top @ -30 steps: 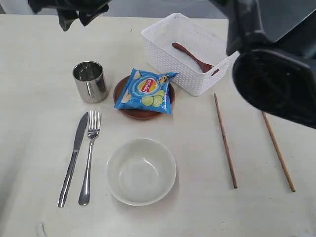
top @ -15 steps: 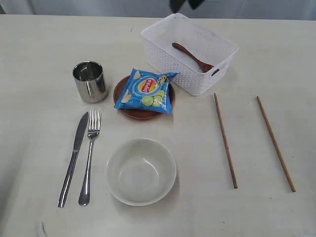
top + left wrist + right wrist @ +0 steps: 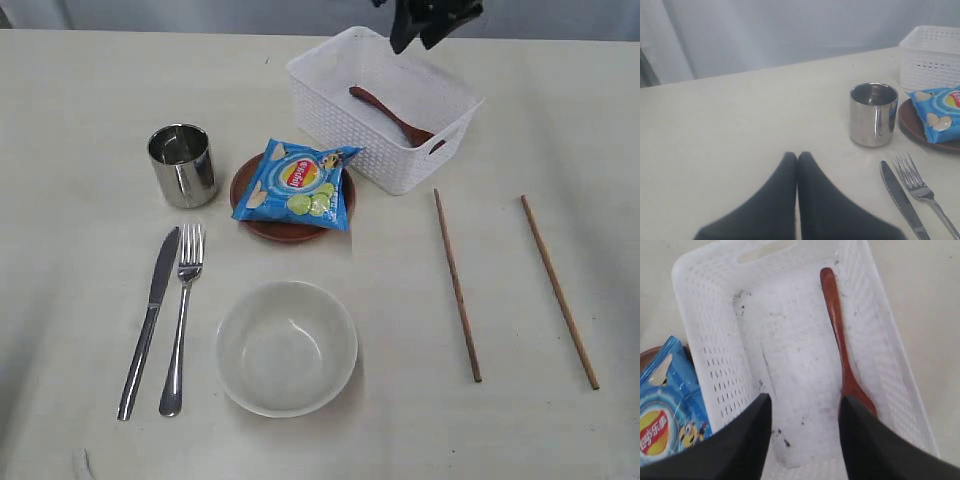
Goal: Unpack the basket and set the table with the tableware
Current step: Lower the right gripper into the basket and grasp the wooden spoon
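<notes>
The table (image 3: 90, 90) is a broad pale cream top with a faint wood grain, matte and evenly lit, and it fills nearly the whole exterior view; beyond its far edge runs a grey band, which the left wrist view shows as a plain pale grey-blue backdrop (image 3: 790, 35) with soft vertical folds. The basket (image 3: 335, 125) stands at the far side, right of centre, turned at an angle to the table edge. Inside it the spoon (image 3: 390, 117) lies flat on the floor along one long wall, and the right wrist view shows that floor (image 3: 790, 365) flecked with dark specks. The right gripper (image 3: 805, 400) hangs over the basket's far corner, its two dark fingers spread apart with nothing between them and touching nothing. The left gripper (image 3: 797, 155) is held well above the table, off to the left outside the exterior view, its fingertips pressed together on nothing. Left of the basket the cup stands upright, and just beside it is the plate (image 3: 285, 232) with the blue chip bag (image 3: 297, 183) lying across it and hanging over the rim. Nearer the front the knife (image 3: 148, 320) and fork (image 3: 180, 320) lie side by side, the bowl (image 3: 228, 345) stands upright to their right, and the two chopsticks (image 3: 457, 285) (image 3: 559, 291) lie well apart on the right, roughly parallel.
</notes>
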`<state>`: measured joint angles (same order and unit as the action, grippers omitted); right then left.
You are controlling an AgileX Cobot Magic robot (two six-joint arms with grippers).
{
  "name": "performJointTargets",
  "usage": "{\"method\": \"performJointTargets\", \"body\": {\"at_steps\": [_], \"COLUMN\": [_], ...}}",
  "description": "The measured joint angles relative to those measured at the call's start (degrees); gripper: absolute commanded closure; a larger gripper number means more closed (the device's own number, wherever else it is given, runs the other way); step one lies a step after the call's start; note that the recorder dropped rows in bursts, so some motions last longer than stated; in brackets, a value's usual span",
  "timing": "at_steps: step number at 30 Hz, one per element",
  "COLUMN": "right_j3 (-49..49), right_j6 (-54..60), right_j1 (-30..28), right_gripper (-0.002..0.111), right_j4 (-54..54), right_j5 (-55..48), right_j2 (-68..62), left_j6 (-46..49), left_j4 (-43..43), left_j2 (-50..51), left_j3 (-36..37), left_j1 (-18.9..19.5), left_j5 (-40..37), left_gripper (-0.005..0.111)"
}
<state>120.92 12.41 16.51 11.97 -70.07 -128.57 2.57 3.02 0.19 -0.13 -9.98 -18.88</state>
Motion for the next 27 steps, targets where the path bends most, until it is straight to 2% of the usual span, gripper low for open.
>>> {"method": "performJointTargets", "body": {"at_steps": [3, 11, 19, 27], "right_j3": [5.2, 6.6, 6.9, 7.6], "right_j6": [0.5, 2.8, 3.0, 5.4], "right_j1": [1.0, 1.1, 1.1, 0.9], "right_gripper": [0.066, 0.066, 0.066, 0.066], "right_j4": [-1.1, -5.0, -5.8, -2.0], "right_j5": [0.0, 0.0, 0.3, 0.1], "right_j2": [-6.3, -14.5, -16.1, -16.7], "left_j6": [0.0, 0.0, 0.0, 0.0], "left_j4": [0.0, 0.0, 0.0, 0.0], "left_j2": [0.0, 0.0, 0.0, 0.0], "left_j3": [0.0, 0.0, 0.0, 0.0], "left_j1": [0.0, 0.0, 0.0, 0.0], "left_j5": [0.0, 0.0, 0.0, 0.0], "left_gripper": [0.107, 0.107, 0.107, 0.107]}}
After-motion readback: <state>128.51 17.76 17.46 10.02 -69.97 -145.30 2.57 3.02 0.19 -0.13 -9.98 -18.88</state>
